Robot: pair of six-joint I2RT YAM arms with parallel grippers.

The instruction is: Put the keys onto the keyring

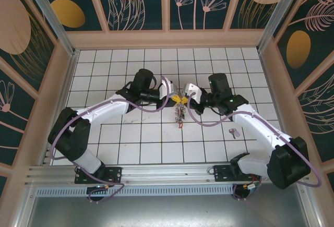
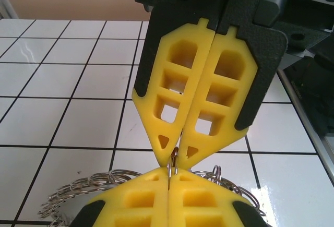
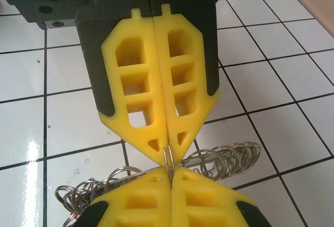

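Note:
My left gripper and right gripper meet tip to tip above the middle of the tiled floor. Both are shut on the same thin double-wire stretch of the keyring, pinched from opposite sides. In the left wrist view my left gripper is at the bottom and the right gripper above it. The right wrist view mirrors this: right gripper below, left gripper above, keyring between. A bunch of small rings and keys hangs beneath, one with a red end. Another key, pale purple head, lies on the floor.
Many small silvery rings fan out to both sides behind my fingers. White tiled floor is walled by wooden panels on three sides. The arm bases stand on the rail at the near edge.

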